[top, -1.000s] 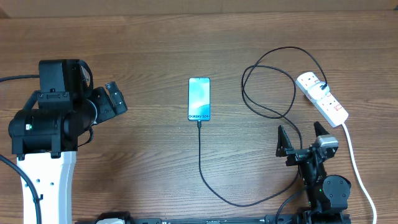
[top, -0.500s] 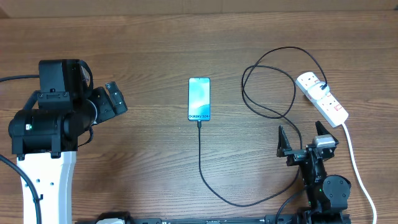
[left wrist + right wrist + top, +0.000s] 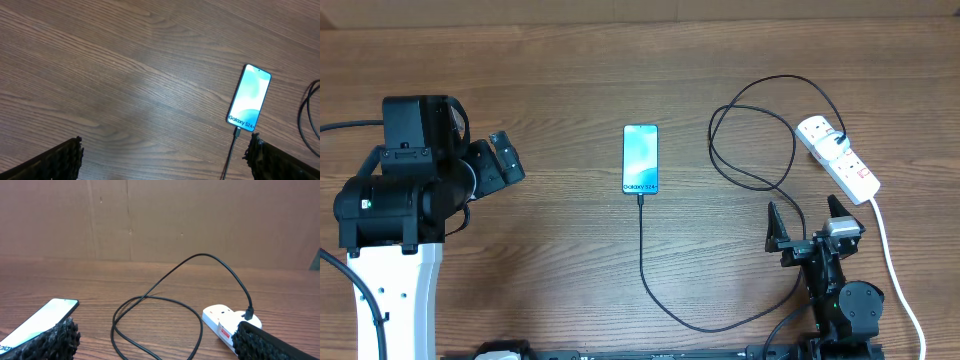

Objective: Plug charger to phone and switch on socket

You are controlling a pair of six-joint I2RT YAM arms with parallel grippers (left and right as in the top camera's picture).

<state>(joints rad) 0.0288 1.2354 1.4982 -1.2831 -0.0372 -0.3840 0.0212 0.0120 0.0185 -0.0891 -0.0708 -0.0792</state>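
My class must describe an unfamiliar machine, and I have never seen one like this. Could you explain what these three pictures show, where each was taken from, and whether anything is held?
This is a robot with a left arm and a right arm at a wooden table, each ending in a two-finger gripper. One picture looks down from above; the other two come from a camera on each wrist, so the dark shapes in their bottom corners are that arm's own fingers. On the table lies a phone with a lit blue screen. A black charger cable runs from the phone's end, where it looks plugged in, to a white power strip with a thick white cord. The left gripper and the right gripper are open and hold nothing.
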